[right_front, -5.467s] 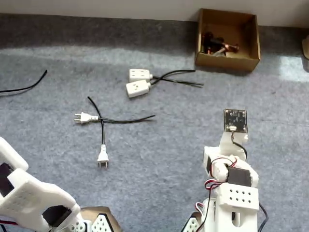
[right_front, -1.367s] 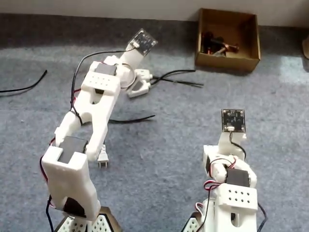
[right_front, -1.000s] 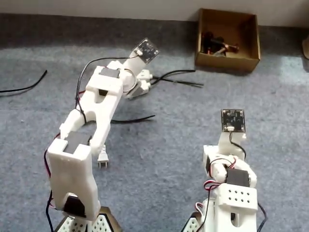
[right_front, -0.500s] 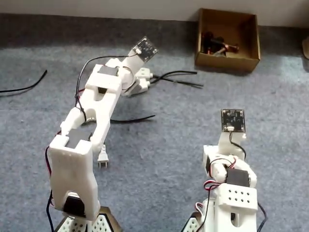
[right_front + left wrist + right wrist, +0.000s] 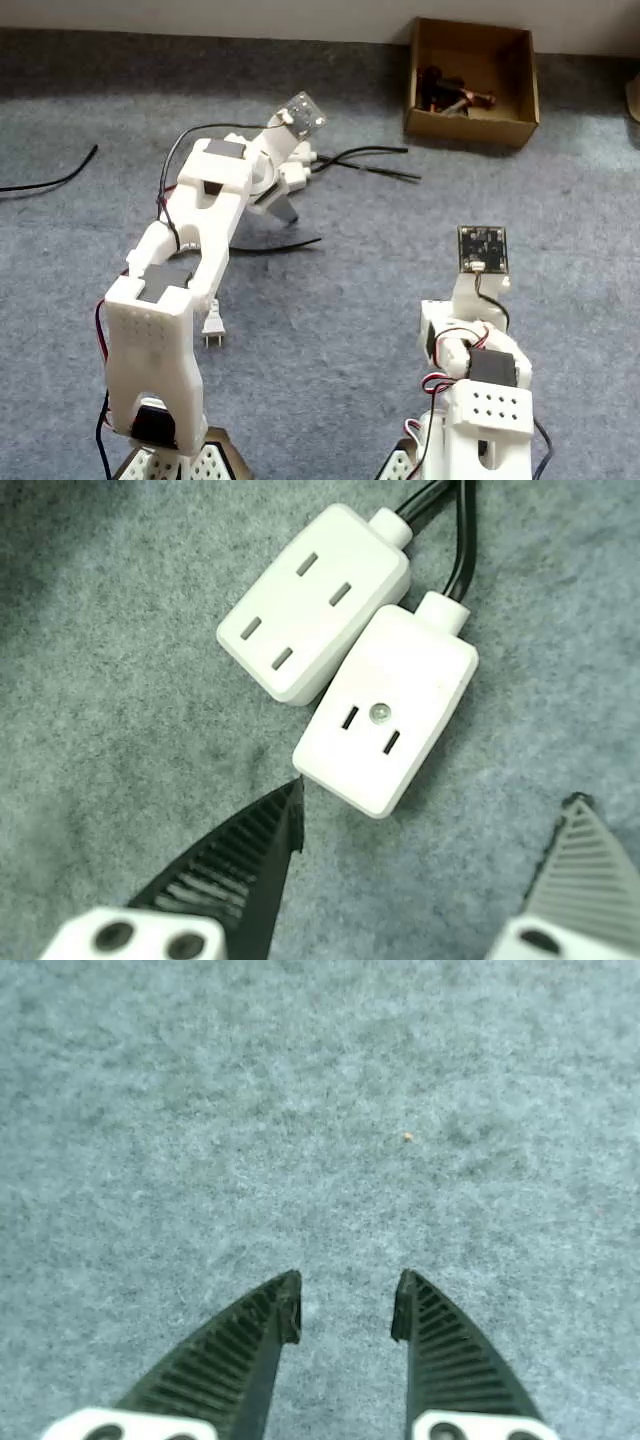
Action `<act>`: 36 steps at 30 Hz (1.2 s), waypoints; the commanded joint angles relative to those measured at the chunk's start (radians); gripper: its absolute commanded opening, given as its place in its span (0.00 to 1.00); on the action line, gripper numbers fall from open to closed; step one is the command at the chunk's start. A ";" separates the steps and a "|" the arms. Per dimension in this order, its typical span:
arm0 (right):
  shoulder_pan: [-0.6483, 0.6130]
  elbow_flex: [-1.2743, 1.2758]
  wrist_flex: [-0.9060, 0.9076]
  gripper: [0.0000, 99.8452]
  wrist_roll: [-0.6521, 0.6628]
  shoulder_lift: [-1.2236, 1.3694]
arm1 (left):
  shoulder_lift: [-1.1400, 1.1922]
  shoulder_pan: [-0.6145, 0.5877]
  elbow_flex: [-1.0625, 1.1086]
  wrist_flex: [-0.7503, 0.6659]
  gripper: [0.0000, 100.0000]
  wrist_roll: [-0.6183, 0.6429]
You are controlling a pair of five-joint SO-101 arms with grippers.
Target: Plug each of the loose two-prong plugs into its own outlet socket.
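Sockets [image 5: 385, 720]: two glossy white plastic blocks w/ rounded corners, touching side by side on the grey felt-like worktop [image 5: 120, 730], slots up, black cords [image 5: 455, 540] leaving one end. Left gripper [image 5: 433, 795] hangs just over one block, ribbed black fingers [image 5: 250, 870] spread wide & empty, prob. lining up to grab it. One plug [image 5: 212, 326] lies well apart, beside the left arm. Right gripper [image 5: 347, 1305] sits low over bare worktop, fingers parted, holding nothing.
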 commanded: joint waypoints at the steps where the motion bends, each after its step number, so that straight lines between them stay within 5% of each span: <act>1: -0.016 -0.008 -0.024 0.15 0.012 -0.021 | -0.019 -0.038 -0.045 -0.061 0.36 -0.008; 18: -0.016 -0.008 -0.025 0.15 0.012 -0.021 | 0.166 -0.067 -0.223 -0.103 0.36 -0.002; 29: -0.016 -0.008 -0.027 0.15 0.012 -0.021 | 0.165 -0.061 -0.232 -0.084 0.09 -0.002; 36: -0.016 -0.008 -0.028 0.15 0.012 -0.021 | 0.162 -0.059 -0.240 -0.023 0.07 -0.002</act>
